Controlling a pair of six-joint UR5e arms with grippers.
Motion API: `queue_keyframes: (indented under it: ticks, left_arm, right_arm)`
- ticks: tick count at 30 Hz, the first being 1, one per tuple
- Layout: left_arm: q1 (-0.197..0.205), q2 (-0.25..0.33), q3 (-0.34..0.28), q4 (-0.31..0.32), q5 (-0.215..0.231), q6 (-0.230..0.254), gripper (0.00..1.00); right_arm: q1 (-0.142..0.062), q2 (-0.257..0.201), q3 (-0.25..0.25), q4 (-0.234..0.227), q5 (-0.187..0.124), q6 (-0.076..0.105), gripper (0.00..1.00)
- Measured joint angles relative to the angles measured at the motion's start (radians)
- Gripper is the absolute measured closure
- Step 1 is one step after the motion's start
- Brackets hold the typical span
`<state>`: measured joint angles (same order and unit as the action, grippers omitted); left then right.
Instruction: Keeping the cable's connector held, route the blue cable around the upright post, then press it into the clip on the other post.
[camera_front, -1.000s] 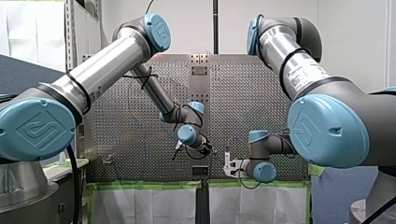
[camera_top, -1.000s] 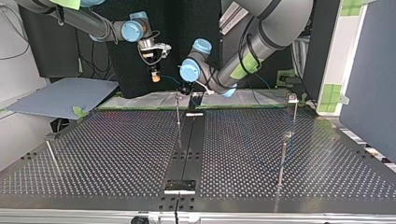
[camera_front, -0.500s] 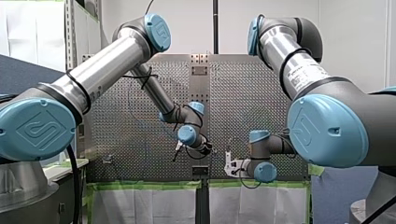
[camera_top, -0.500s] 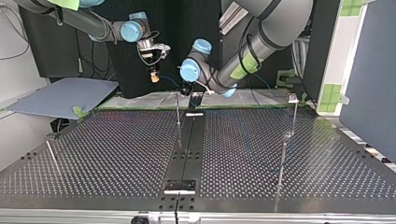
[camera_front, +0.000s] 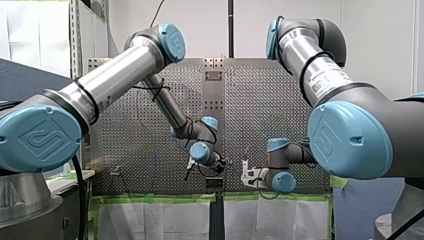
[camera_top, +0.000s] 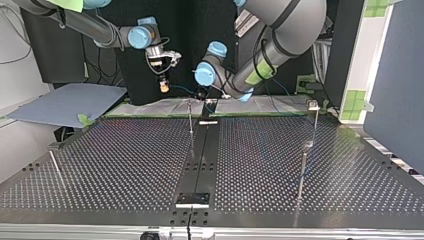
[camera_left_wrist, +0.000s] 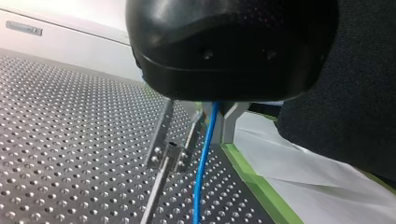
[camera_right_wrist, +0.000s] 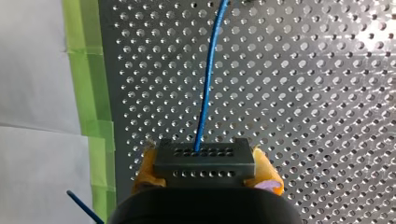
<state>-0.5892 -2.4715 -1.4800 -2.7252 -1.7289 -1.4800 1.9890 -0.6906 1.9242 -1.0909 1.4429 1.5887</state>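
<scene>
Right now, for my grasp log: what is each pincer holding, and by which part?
My right pincer clamps the dark connector, at its two ends, between yellow pads; the blue cable leaves it. My left pincer holds the blue cable.

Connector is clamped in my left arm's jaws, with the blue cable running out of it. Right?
No. My right arm's jaws clamp the connector, as the right wrist view shows. The blue cable does run out of it.
</scene>
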Motion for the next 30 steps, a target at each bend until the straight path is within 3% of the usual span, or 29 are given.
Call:
queue_keyframes:
  ticks: [11, 17, 30]
  left_arm:
    - [0.007, -0.012, 0.000, 0.064, -0.004, -0.021, 0.98]
    - [0.013, -0.011, 0.000, 0.085, -0.017, -0.029, 0.98]
    - [0.026, -0.012, 0.000, 0.102, -0.049, -0.049, 0.98]
  right_arm:
    - [-0.008, 0.002, -0.038, 0.001, -0.011, 0.003, 1.00]
    - [-0.010, 0.010, -0.058, 0.003, -0.034, 0.004, 1.00]
    - [-0.028, 0.031, -0.126, 0.109, -0.052, -0.006, 1.00]
